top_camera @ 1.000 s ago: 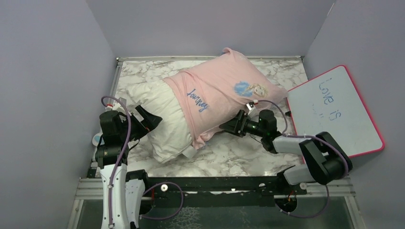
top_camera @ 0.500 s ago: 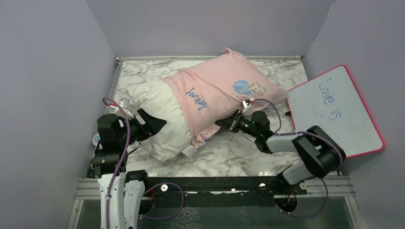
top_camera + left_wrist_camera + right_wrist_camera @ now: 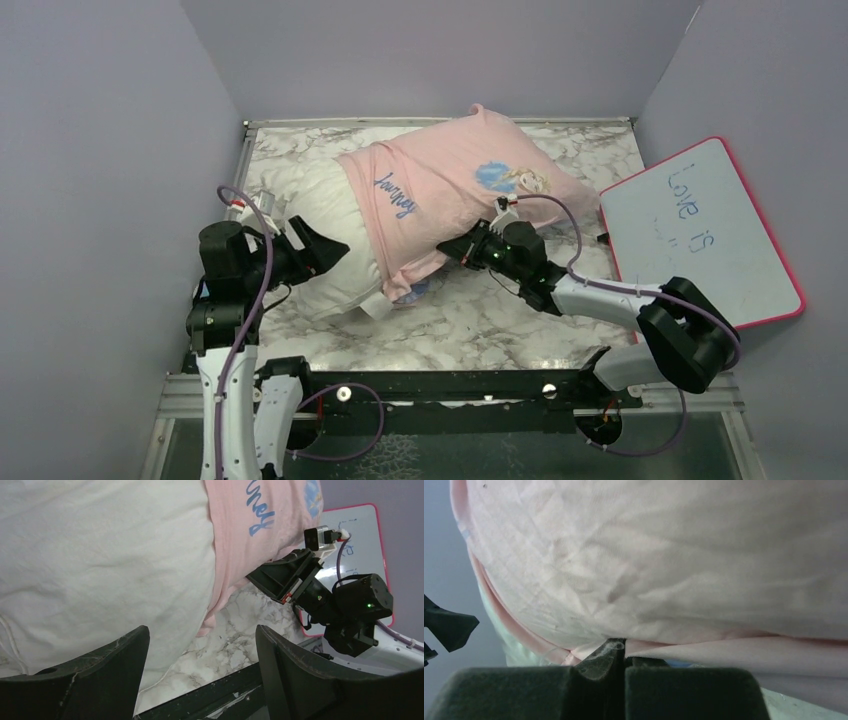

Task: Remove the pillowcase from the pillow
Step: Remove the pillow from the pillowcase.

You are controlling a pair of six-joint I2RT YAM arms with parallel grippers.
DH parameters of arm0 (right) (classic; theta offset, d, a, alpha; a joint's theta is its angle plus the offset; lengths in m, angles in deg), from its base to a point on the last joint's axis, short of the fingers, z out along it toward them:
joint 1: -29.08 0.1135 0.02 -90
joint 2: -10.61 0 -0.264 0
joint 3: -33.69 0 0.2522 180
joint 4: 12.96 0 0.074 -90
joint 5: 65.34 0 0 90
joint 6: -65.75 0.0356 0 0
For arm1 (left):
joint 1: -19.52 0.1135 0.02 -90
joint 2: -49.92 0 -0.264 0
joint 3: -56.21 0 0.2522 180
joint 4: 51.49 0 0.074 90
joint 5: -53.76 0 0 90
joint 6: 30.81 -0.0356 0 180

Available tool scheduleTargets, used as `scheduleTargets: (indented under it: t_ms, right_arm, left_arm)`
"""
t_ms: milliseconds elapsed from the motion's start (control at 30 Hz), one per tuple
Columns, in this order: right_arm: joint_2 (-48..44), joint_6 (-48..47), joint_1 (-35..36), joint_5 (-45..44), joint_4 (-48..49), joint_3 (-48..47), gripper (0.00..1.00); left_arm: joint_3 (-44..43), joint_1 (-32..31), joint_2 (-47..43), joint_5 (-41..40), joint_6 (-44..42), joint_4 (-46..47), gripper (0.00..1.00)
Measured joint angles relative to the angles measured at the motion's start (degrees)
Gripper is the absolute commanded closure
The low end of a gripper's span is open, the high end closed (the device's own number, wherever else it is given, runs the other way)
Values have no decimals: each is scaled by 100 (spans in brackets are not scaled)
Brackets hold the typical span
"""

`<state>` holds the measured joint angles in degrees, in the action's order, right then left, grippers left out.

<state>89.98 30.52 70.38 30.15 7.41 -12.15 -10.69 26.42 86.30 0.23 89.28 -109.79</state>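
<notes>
The plump white pillow (image 3: 320,215) lies aslant on the marble table (image 3: 480,320). The pale pink pillowcase (image 3: 450,185), with "Journey" in cursive, covers its far right part. My right gripper (image 3: 447,248) is shut on the pillowcase's near lower hem. In the right wrist view the closed tips (image 3: 620,645) are buried in the pink fabric (image 3: 649,555). My left gripper (image 3: 322,250) hovers open above the pillow's bare near-left end. In the left wrist view its jaws (image 3: 202,630) are wide apart, with the white pillow (image 3: 100,555) just beyond them and its edge, marble and the black rail in the gap.
A pink-framed whiteboard (image 3: 700,235) leans at the right wall. Lilac walls close in the table on three sides. A black rail (image 3: 450,385) runs along the near edge. A small blue-white object (image 3: 203,290) sits by the left arm.
My right gripper has shut on the pillowcase hem and moved left and away. Pillow and case have shifted left with it. The left gripper has risen a little above the pillow's end.
</notes>
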Motion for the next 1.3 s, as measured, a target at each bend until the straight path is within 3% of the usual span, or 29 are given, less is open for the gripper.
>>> scheduleTargets:
  t_ms: [267,400,533,633,833,933,1133,1300]
  right_arm:
    - [24,-122,192,-402,-422,-177,99]
    - [46,-118,219,-490,-450,-175,99]
    - [28,-155,223,-640,-564,-175,99]
    - [-17,-192,254,-785,-807,-210,99]
    - [17,-348,260,-850,-1178,-439,99]
    - [142,-431,260,-855,-1244,-540,99]
    - [396,-612,256,-857,-1530,-872,100]
    - [415,-708,203,-824,-1738,-1080,99]
  left_arm:
    - [-17,-422,859,-83,-313,-59,19]
    - [-732,-2041,1993,-1130,-260,275,18]
    - [-1217,-3626,2579,-2573,103,634,17]
    - [-1021,-4328,2319,-3646,605,892,18]
    - [592,-5252,671,-5307,1974,1086,21]
    - [1104,-5615,367,-5668,2651,1086,20]
    - [1285,-6537,863,-6061,3434,1174,19]
    - [1908,-6891,289,-6419,4170,1056,17]
